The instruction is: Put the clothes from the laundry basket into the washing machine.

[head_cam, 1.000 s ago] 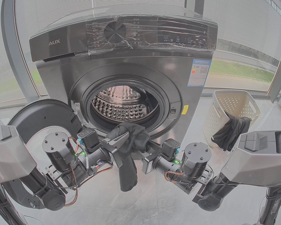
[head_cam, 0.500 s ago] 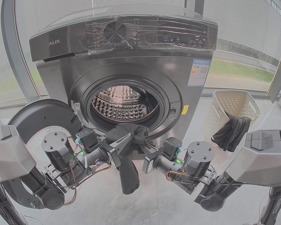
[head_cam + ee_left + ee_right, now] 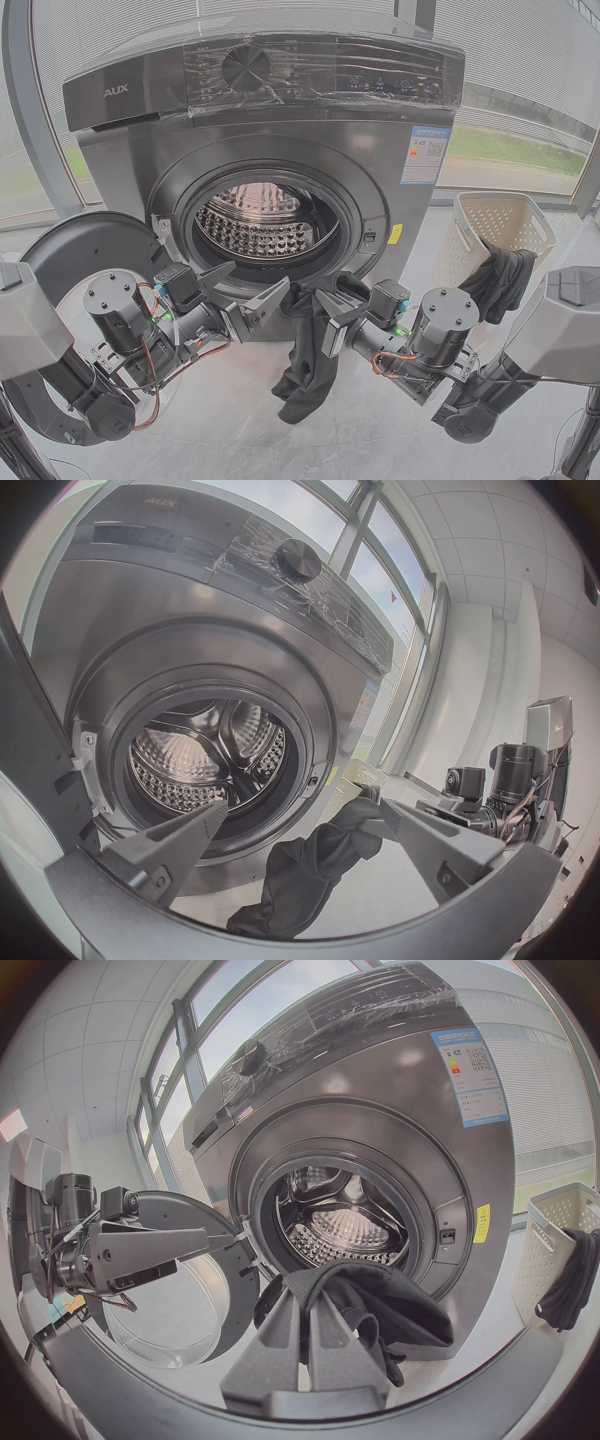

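While right gripper (image 3: 323,300) clamps bunched top of black garment (image 3: 306,369), rest hangs down beneath it, in front of washer (image 3: 375,181) below open drum (image 3: 262,219). Left gripper (image 3: 256,278) fingers spread apart, just beside garment. Second dark garment (image 3: 500,284) draped over basket (image 3: 465,206) rim.

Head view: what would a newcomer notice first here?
The black garment dangling from the shut right gripper, in front of the washing machine and just below its open drum. Next, the left gripper beside it, jaws wide apart and holding nothing. Off to the robot's right, a white laundry basket stands with another dark garment draped over its rim.
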Motion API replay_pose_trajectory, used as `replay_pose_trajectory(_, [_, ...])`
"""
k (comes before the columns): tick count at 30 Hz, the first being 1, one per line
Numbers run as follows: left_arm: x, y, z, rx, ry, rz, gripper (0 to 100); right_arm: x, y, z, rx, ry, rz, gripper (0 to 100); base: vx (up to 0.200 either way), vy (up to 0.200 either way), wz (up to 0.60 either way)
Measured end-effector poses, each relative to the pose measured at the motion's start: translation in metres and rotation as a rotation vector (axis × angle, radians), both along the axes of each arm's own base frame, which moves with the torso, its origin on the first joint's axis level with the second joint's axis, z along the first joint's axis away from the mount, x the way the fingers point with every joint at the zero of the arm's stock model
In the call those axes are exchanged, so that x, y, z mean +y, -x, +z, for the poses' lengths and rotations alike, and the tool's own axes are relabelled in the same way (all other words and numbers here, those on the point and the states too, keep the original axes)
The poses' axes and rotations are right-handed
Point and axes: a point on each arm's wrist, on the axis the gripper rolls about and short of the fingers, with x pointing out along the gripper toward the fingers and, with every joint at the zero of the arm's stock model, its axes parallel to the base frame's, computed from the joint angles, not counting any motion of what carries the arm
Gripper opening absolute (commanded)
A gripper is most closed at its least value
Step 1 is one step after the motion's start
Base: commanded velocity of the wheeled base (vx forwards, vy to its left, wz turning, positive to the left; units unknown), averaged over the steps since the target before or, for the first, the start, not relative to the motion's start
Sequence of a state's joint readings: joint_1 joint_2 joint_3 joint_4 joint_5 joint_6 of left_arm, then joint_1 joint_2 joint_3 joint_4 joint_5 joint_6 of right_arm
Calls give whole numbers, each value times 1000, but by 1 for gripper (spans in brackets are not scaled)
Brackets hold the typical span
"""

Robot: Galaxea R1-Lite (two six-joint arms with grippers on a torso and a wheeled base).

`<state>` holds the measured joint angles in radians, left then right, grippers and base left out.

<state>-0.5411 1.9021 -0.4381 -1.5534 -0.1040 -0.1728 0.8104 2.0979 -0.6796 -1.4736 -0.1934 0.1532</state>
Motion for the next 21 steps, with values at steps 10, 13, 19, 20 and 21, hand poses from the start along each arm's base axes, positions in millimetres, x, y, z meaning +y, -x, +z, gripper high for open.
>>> replay_pose_trajectory(10, [2, -1, -7, 23, -18, 6, 100, -1, 0, 7, -16, -18, -3, 0, 0, 0, 0])
replay_pose_trajectory(13, [3, -3, -12, 34, -31, 15, 100, -1, 0, 9, -20, -25, -2, 0, 0, 0, 0])
replay_pose_trajectory(19, [5, -5, -20, 59, -50, 19, 100, 0, 0, 15, -32, -45, 1, 0, 0, 0, 0])
replay_pose_trajectory(20, [5, -5, -21, 64, -53, 19, 100, 1, 0, 16, -34, -48, 3, 0, 0, 0, 0])
replay_pose_trajectory(21, [5, -5, -22, 67, -56, 18, 100, 1, 0, 16, -36, -49, 4, 0, 0, 0, 0])
